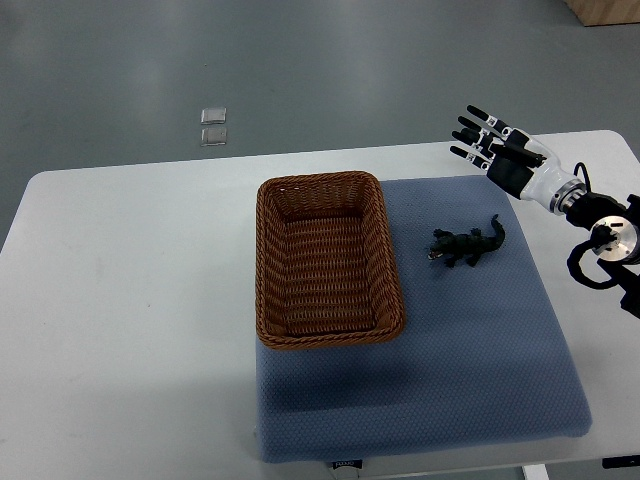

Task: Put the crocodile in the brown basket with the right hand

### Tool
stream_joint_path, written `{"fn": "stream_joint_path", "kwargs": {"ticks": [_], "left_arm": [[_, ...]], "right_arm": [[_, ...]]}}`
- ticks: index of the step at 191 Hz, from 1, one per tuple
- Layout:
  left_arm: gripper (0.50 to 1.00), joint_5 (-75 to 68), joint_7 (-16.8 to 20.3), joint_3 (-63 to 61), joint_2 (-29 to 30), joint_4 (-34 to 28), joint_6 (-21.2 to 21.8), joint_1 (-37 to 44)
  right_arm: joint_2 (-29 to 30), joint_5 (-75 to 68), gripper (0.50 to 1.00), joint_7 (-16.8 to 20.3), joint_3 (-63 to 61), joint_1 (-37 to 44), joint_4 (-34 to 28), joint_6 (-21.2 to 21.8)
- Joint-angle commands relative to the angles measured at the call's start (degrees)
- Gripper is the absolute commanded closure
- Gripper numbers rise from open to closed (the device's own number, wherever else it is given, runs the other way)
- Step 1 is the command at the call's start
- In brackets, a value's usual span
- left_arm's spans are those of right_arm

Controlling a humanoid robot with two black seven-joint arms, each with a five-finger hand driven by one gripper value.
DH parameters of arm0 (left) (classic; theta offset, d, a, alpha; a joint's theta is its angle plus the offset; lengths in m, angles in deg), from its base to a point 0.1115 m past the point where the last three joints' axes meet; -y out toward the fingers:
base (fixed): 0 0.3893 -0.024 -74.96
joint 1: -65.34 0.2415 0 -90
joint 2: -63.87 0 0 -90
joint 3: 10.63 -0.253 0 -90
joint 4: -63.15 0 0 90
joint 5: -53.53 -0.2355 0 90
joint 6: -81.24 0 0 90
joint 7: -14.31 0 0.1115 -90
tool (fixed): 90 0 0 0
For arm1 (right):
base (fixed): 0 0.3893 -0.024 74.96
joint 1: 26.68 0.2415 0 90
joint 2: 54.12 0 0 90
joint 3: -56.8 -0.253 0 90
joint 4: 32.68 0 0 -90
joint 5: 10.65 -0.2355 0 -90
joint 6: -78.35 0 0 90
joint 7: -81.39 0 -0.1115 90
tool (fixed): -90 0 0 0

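Observation:
A small dark green toy crocodile (467, 245) lies on the blue mat (470, 340), just right of the brown wicker basket (268, 262). The basket is rectangular and holds nothing. My right hand (482, 137) hangs above the table's far right part, beyond and to the right of the crocodile, well apart from it. Its fingers are spread and hold nothing. Its arm comes in from the right edge. The left arm does not show.
The mat covers the right half of a white table (130, 300). Grey floor lies beyond the table's far edge, with two small square plates (213, 126) set in it.

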Motion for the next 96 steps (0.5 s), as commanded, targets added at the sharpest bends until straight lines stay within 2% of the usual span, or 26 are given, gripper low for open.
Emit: {"fn": "stream_joint_path", "kwargs": {"ticks": [1,96], "left_arm": [[0.500,0.00,-0.09,-0.01,0.00,-0.13,0.07,-0.03],[0.500,0.00,-0.09,-0.63,0.00,-0.48,0.07,-0.03]], "right_arm": [[0.00,0.34,0.566,-0.09,-0.04,-0.06,-0.07,-0.12],[-0.88,1.57,0.566,-0.26,1.02,0.12,-0.25,-0.65]]}}
